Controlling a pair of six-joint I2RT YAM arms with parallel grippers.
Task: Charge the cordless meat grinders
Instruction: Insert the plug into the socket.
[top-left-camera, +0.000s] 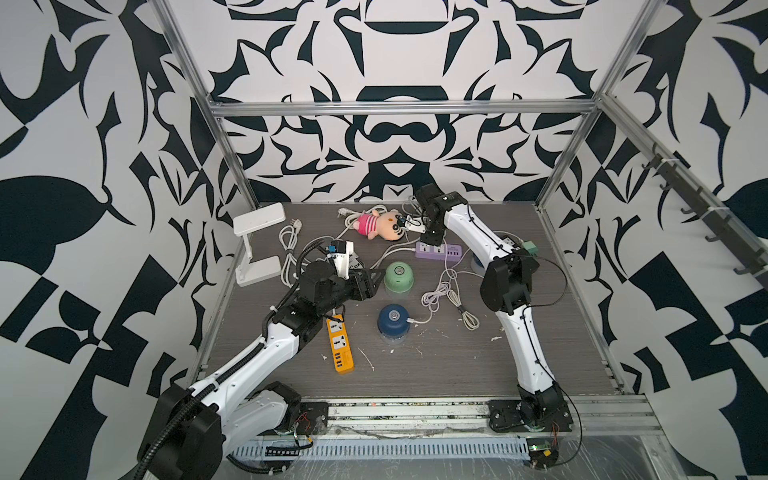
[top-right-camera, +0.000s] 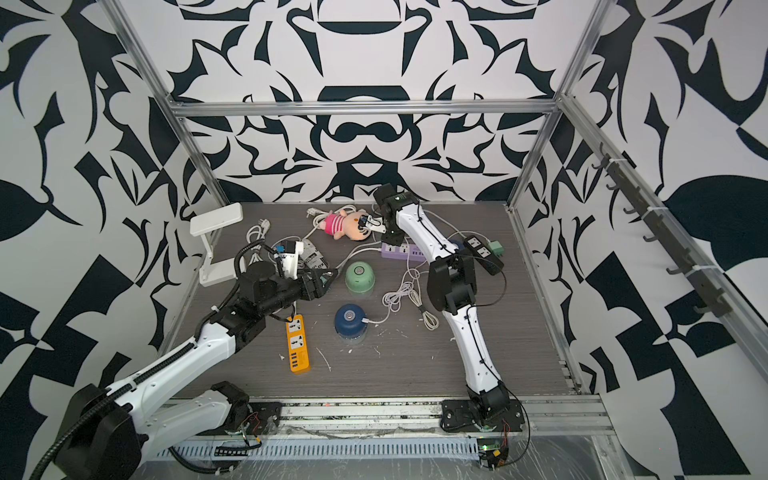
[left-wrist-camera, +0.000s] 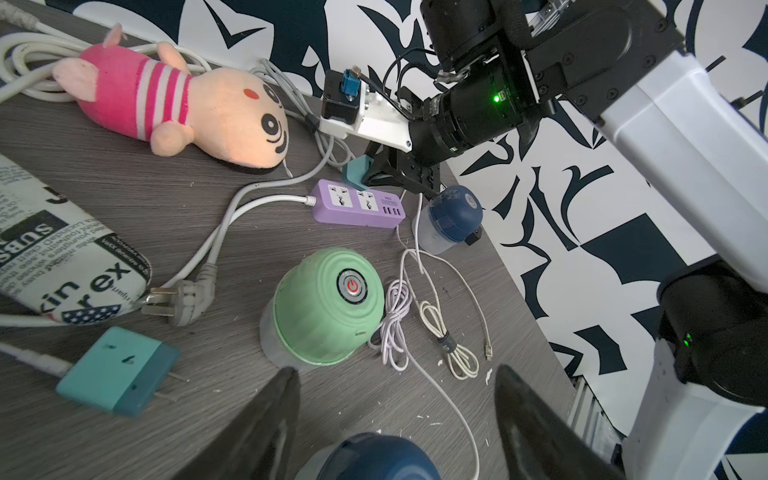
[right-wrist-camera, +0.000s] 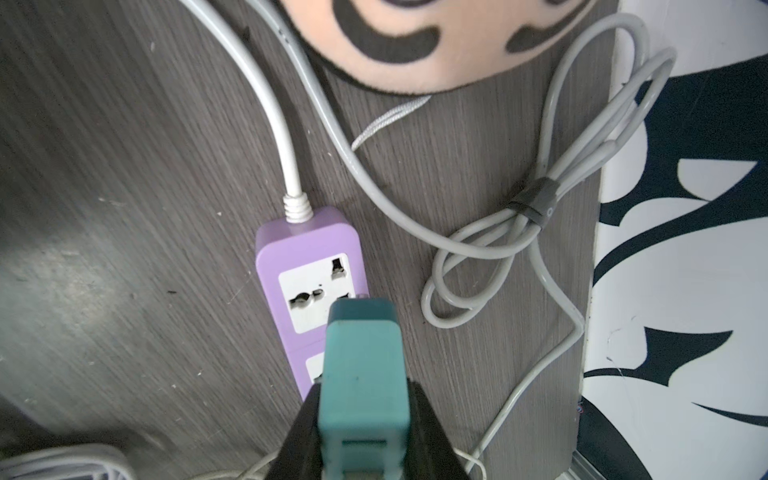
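**Adapter held over the purple strip; left jaws wide beside the grinders**

In a top view, the mint green grinder (top-left-camera: 398, 277) is seen upright mid-table, with the left gripper (top-left-camera: 374, 283) just beside it. A dark blue grinder (top-left-camera: 393, 319) stands nearer the robot's base. A white cable (top-left-camera: 417, 321) reaches its side, so it is judged to be cabled already. The right gripper (top-left-camera: 429, 241) is lowered over one end of the purple power strip (top-left-camera: 438, 251), near the plush toy (top-left-camera: 380, 224). An orange power strip (top-left-camera: 340, 345) lies beside the left arm.

In the left wrist view, the left jaws are spread wide and hold nothing. They seem to be readied for a dome. A second dark blue grinder (left-wrist-camera: 451, 218) is found at the table's edge, just beside the strip's USB end. A spare teal adapter (left-wrist-camera: 116, 370) lies flat with its prongs exposed.

In the right wrist view, a teal plug adapter (right-wrist-camera: 361, 365) is clamped between the right jaws. It is held prongs-first at the strip's end socket (right-wrist-camera: 309, 299), apparently to be pressed in. Whether the prongs are seated cannot be told.
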